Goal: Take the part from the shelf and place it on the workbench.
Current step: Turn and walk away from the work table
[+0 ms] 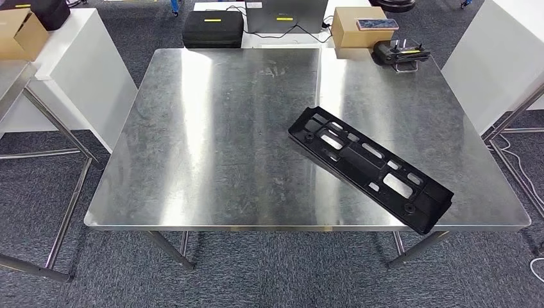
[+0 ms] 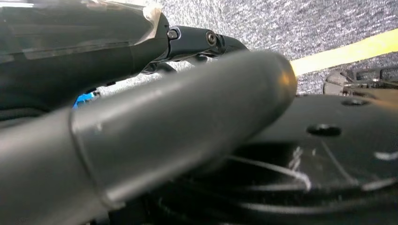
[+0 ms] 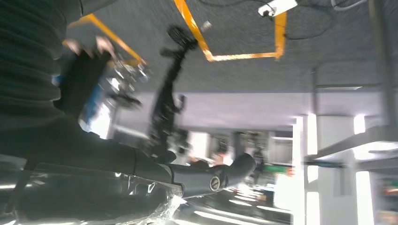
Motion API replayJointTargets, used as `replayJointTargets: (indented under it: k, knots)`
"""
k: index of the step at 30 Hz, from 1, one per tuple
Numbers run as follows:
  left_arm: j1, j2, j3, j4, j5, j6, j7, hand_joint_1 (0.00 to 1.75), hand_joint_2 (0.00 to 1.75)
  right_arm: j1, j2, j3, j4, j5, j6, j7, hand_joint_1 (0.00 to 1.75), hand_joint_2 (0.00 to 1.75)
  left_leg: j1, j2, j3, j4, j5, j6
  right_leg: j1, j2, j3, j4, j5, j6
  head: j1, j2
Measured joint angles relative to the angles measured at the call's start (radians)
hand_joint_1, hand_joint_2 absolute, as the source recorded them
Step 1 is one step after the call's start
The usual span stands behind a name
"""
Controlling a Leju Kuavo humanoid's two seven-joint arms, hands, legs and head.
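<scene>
Where the workbench (image 1: 212, 128) gleams, black part (image 1: 369, 165) overhanging its near edge.

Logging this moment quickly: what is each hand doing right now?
Left hand: holds nothing seen; open or closed cannot be told.
Right hand: nothing in it; fingers extended, looks open.

workbench (image 1: 224, 128): brushed metal, scuffed, shiny | part (image 1: 369, 165): black, probably matt plastic | floor (image 1: 269, 276): grey carpet

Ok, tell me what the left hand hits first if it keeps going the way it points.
Hedged: the left hand points over a dark part of the robot's own body toward grey carpet with a yellow floor line; depth is unclear.
</scene>
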Motion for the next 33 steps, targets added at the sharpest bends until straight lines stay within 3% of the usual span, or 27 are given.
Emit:
replayJointTargets:
  k: [5, 11, 16, 23, 27, 33]
  knots:
    - [0.001, -0.005, -0.007, 0.0, 0.011, 0.016, -0.013, 0.0, 0.0, 0.01, 0.186, -0.105, -0.135, -0.043, -0.021, 0.039, 0.0, 1.75, 0.001, 0.003, 0.002, 0.0, 0.0, -0.001, 0.001, 0.002, 0.009, 0.0, 0.0, 0.0, 0.0, 0.0]
    - [-0.001, -0.01, -0.01, 0.0, 0.026, 0.082, -0.024, 0.0, 0.0, -0.015, 0.366, -0.144, -0.099, -0.105, -0.103, -0.012, 0.0, 1.75, 0.001, 0.008, 0.005, 0.0, -0.002, -0.003, 0.001, 0.007, 0.009, 0.0, -0.001, -0.001, 0.0, 0.0]
    - [-0.003, -0.012, -0.014, 0.0, 0.029, 0.112, -0.014, 0.0, 0.0, -0.047, 0.447, -0.145, 0.048, -0.149, -0.152, -0.08, 0.0, 1.75, 0.001, 0.008, 0.009, 0.0, -0.005, -0.006, 0.001, 0.008, 0.008, 0.0, -0.004, -0.002, 0.0, 0.0]
    - [-0.005, -0.021, -0.014, 0.0, 0.037, 0.16, -0.001, 0.0, 0.0, -0.097, 0.495, -0.145, 0.309, -0.258, -0.205, -0.166, 0.0, 1.75, 0.002, 0.008, 0.01, 0.0, -0.004, -0.006, 0.001, 0.009, 0.011, 0.0, -0.004, -0.002, 0.0, 0.0]
    - [-0.007, -0.037, -0.014, 0.0, 0.045, 0.22, 0.016, 0.0, 0.0, -0.119, 0.53, -0.141, 0.426, -0.277, -0.193, -0.187, 0.0, 0.0, 0.002, 0.008, 0.01, 0.0, -0.004, -0.006, 0.001, 0.009, 0.012, 0.0, -0.004, -0.002, 0.0, 0.0]
    - [-0.014, -0.085, -0.022, 0.0, 0.04, 0.371, 0.056, 0.0, 0.0, -0.13, 0.593, -0.093, 0.563, -0.216, -0.154, -0.19, 0.0, 0.0, 0.002, 0.009, 0.01, 0.0, -0.004, -0.006, 0.001, 0.009, 0.011, 0.0, -0.004, -0.002, -0.001, 0.0]
